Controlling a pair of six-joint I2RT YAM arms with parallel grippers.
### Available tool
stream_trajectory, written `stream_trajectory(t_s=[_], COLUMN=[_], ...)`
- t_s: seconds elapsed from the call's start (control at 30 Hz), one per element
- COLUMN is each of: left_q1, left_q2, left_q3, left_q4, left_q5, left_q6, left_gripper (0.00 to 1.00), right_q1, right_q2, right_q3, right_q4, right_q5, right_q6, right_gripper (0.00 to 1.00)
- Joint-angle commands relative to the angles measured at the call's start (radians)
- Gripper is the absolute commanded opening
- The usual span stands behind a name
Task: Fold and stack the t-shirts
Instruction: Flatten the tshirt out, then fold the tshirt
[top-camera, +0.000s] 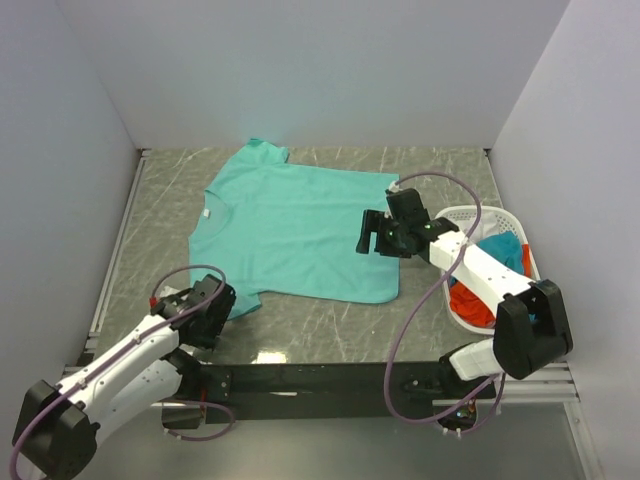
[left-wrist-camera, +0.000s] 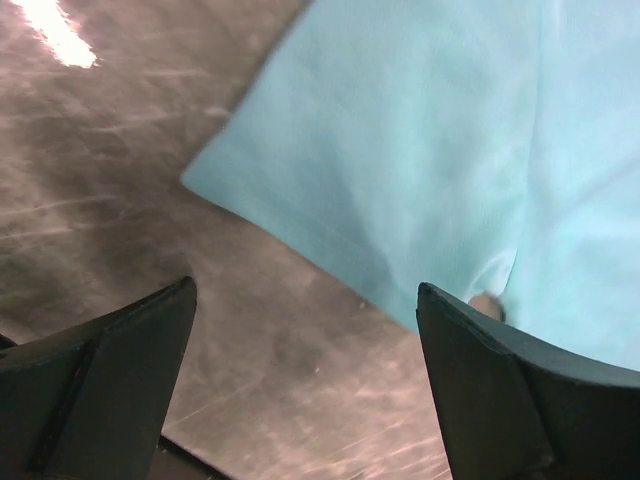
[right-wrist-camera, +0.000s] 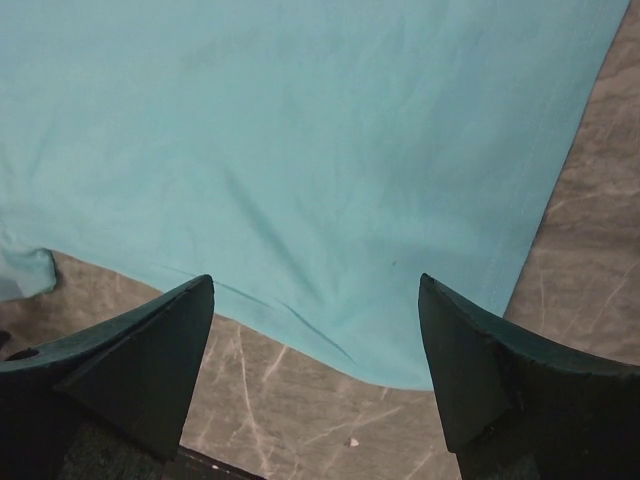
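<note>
The right tool (top-camera: 366, 236) hung over the worktop (top-camera: 330, 330) in the top view, its jaws spread and holding nothing, above the hem end of the teal-green t-shirt (top-camera: 290, 230). That shirt lay flat and spread out, collar to the left, hem to the right. At the right edge sat the white lattice basket (top-camera: 470, 212), with an orange-red shirt (top-camera: 466, 300) and a blue-teal shirt (top-camera: 505, 250) bundled inside. The left tool (top-camera: 222, 303) sat low by the shirt's near sleeve.

On to the left wrist view: the left tool (left-wrist-camera: 305, 295) gaped wide and empty, the sleeve corner of the t-shirt (left-wrist-camera: 420, 150) lay just ahead, and bare worktop (left-wrist-camera: 120, 180) showed beneath.

Right wrist view: the right tool (right-wrist-camera: 315, 285) stood open, the cloth (right-wrist-camera: 300, 130) filled the frame, its edge crossed between the fingers, and grey worktop (right-wrist-camera: 590, 250) showed at right.
</note>
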Motion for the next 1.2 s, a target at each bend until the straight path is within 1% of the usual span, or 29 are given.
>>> stream_trajectory(t_s=[0.0,0.13,0.17,0.2,0.23,0.27,0.3,0.33,0.4,0.43,0.5,0.53,0.6,0.63,0.73,0.83,0.93,1.0,1.03,1.1,1.13,1.17], left_q1=[-0.002,0.008,0.014,0.019,0.025,0.040,0.051,0.065,0.114,0.131,0.137,0.139,0.139,0.140,0.140,0.142,0.140,0.142,0.142,0.142,0.142,0.142], left_q2=[-0.016,-0.010,0.001,0.009,0.025,0.035,0.047,0.073,0.099,0.124,0.144,0.156,0.164,0.164,0.155,0.127,0.093,0.078,0.060,0.044,0.030,0.024], left_q3=[-0.033,-0.042,-0.041,-0.039,-0.038,-0.036,-0.036,-0.036,-0.036,-0.030,-0.018,-0.013,-0.010,-0.012,-0.021,-0.032,-0.029,-0.023,-0.019,-0.013,-0.012,-0.012], left_q4=[-0.042,-0.029,-0.026,-0.006,0.005,0.017,0.060,0.077,0.120,0.132,0.132,0.140,0.146,0.157,0.186,0.217,0.234,0.219,0.214,0.199,0.198,0.198], left_q5=[-0.114,-0.156,-0.169,-0.174,-0.176,-0.173,-0.168,-0.159,-0.125,-0.117,-0.110,-0.105,-0.098,-0.097,-0.093,-0.075,-0.077,-0.088,-0.094,-0.110,-0.114,-0.117], left_q6=[-0.157,-0.173,-0.174,-0.161,-0.148,-0.136,-0.095,-0.073,0.000,0.013,0.033,0.039,0.054,0.062,0.086,0.123,0.160,0.180,0.183,0.189,0.192,0.198], left_gripper=[0.99,0.91,0.86,0.84,0.78,0.76,0.74,0.66,0.60,0.49,0.38,0.23,0.10,0.01,0.00,0.00,0.00,0.00,0.00,0.00,0.00,0.00], right_q1=[-0.002,-0.002,-0.002,-0.002,-0.002,-0.002,-0.002,-0.002,-0.002,-0.002,-0.002,-0.002,-0.002,-0.002,-0.002,-0.002,-0.004,-0.002,-0.002,-0.004,-0.002,-0.002], right_q2=[-0.053,-0.102,-0.116,-0.128,-0.153,-0.165,-0.182,-0.213,-0.246,-0.279,-0.312,-0.344,-0.374,-0.400,-0.440,-0.446,-0.406,-0.376,-0.341,-0.307,-0.273,-0.254], right_q3=[-0.042,-0.101,-0.116,-0.130,-0.156,-0.168,-0.182,-0.208,-0.236,-0.260,-0.300,-0.312,-0.337,-0.360,-0.412,-0.450,-0.461,-0.461,-0.458,-0.452,-0.448,-0.444], right_q4=[0.012,0.017,0.015,0.017,0.012,-0.001,-0.006,-0.014,-0.037,-0.044,-0.069,-0.078,-0.115,-0.127,-0.150,-0.115,-0.040,0.024,0.041,0.078,0.087,0.100], right_q5=[-0.030,-0.024,-0.018,-0.010,-0.006,0.006,0.014,0.025,0.045,0.050,0.063,0.069,0.088,0.109,0.112,0.093,0.015,-0.009,-0.019,-0.016,-0.012,-0.007], right_q6=[-0.015,-0.010,-0.010,-0.004,-0.004,-0.004,-0.003,-0.003,0.005,0.008,0.028,0.040,0.075,0.089,0.126,0.151,0.166,0.172,0.169,0.171,0.171,0.174], right_gripper=[0.89,0.89,0.89,0.89,0.89,0.89,0.89,0.89,0.89,0.89,0.89,0.89,0.89,0.89,0.89,0.89,0.85,0.82,0.74,0.70,0.64,0.62])
